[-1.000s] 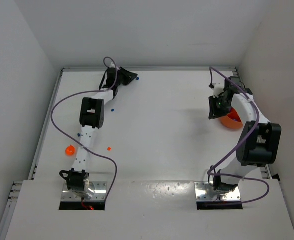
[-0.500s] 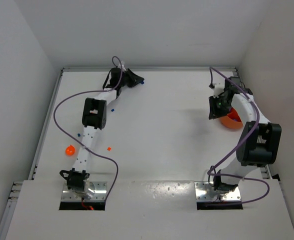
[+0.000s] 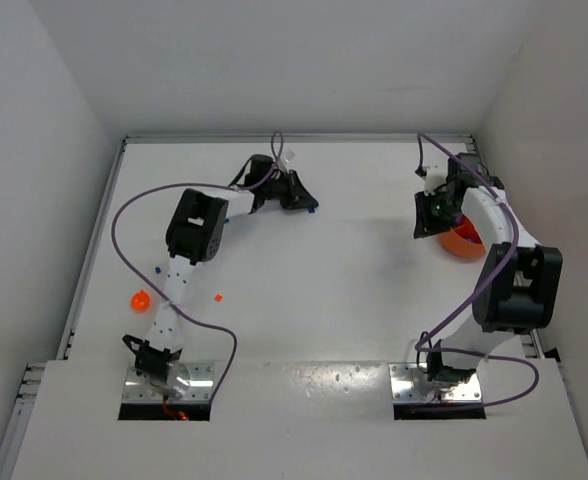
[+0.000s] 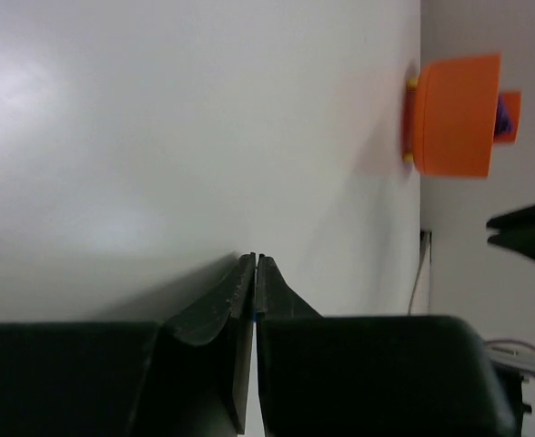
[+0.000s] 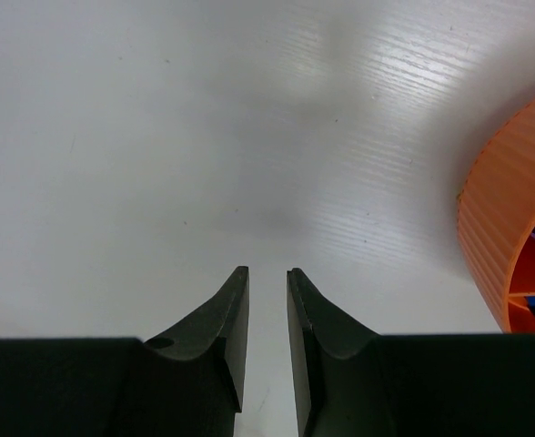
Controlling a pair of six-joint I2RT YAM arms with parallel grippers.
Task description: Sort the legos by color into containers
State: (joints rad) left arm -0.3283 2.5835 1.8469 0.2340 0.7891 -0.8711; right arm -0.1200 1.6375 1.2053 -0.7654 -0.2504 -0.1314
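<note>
My left gripper [image 3: 307,203] reaches over the far middle of the table. Its jaws [image 4: 254,264] are pressed almost together, and a thin sliver of a blue lego [image 4: 253,317] shows between them; the same blue speck [image 3: 314,209] sits at the fingertips in the top view. My right gripper [image 3: 426,230] hovers just left of the orange bowl [image 3: 466,241]. Its fingers [image 5: 266,273] stand a narrow gap apart with nothing between them. Blue and purple pieces lie inside the bowl [image 5: 513,228]. An orange-red lego [image 3: 217,297] and a blue lego [image 3: 157,268] lie loose near the left arm.
A small round orange cup [image 3: 140,298] stands near the left edge of the table. From the left wrist, the orange bowl [image 4: 454,114] shows far ahead against the right wall. White walls close the table on three sides.
My left arm has swung right and toward the table's middle, carrying the blue lego, and its jaws have closed tighter. The right arm has hardly moved.
</note>
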